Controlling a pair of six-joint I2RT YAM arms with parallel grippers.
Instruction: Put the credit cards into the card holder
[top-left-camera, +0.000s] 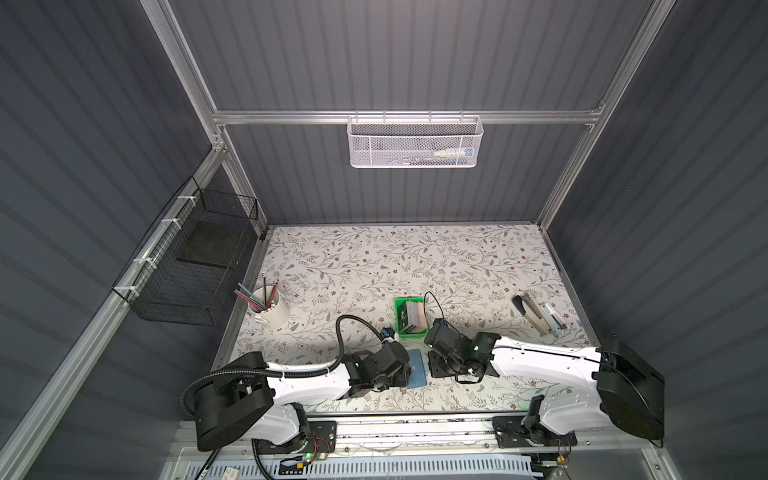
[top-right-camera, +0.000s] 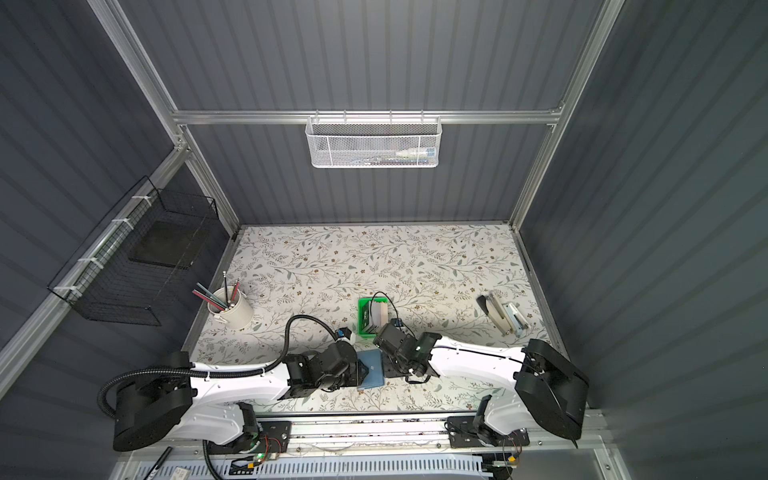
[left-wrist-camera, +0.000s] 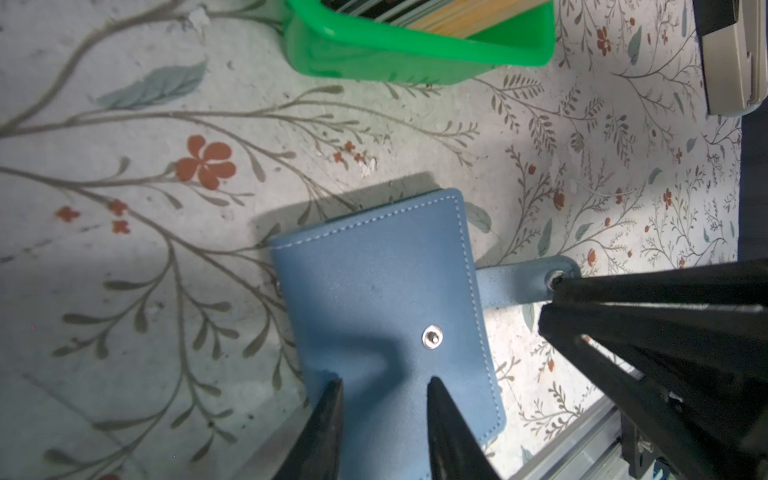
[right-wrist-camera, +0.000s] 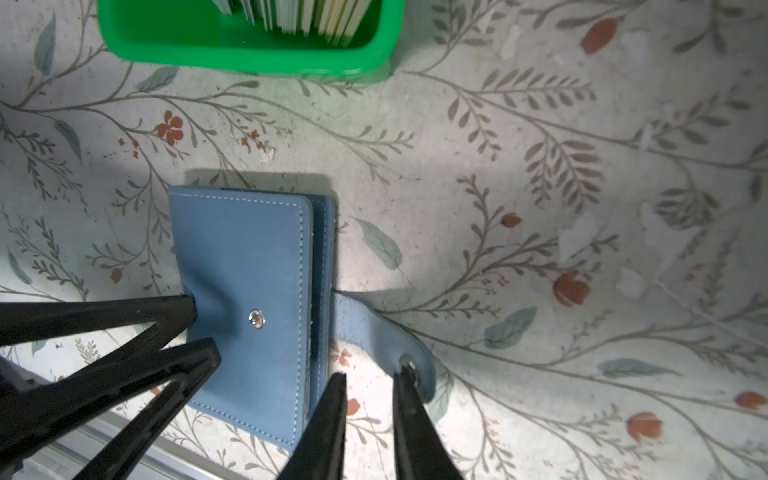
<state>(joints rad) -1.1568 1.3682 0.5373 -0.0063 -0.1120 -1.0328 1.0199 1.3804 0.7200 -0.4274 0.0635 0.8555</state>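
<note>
Edgewise, credit cards (right-wrist-camera: 291, 16), print unreadable

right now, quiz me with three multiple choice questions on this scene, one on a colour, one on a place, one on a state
1. The card holder is: A blue, B red, C black.
2. The credit cards are: A in the card holder, B in the green tray, C out of view.
3. The snap tab is: A fastened, B torn off, C unfastened.

Answers: A, the cover shows blue in both wrist views. B, card edges stand inside the tray. C, the tab sticks out sideways, off the cover.
</note>
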